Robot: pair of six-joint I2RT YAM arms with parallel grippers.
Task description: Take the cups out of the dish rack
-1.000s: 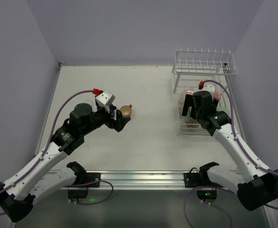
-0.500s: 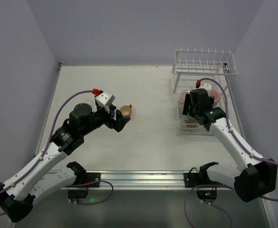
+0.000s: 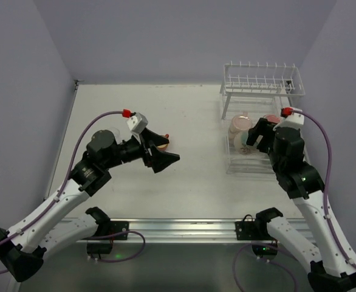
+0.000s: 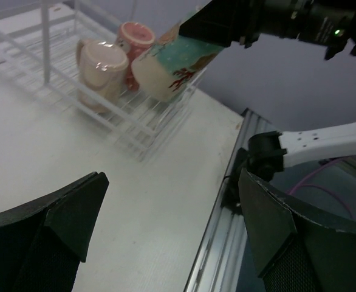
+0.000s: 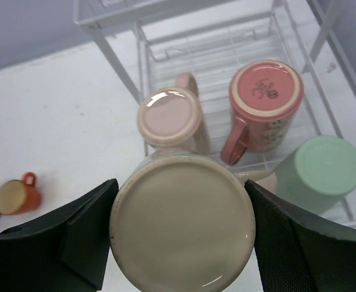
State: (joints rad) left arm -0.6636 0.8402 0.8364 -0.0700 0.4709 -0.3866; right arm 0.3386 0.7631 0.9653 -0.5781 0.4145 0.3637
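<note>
Left arm reaches right, high over worktop (image 3: 190, 121). Left end effector (image 3: 163, 159) spread wide, empty; small orange-red cup (image 3: 161, 143) just behind it. Right arm bends down over dish rack (image 3: 262, 82). Right end effector (image 5: 179, 204) grips cream cup (image 5: 184, 237), base-up, over lower tier.

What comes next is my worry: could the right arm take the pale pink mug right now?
Probably not yet: the right gripper is shut on the cream mug, so its jaws are full. The pale pink mug itself has nothing over it.
</note>
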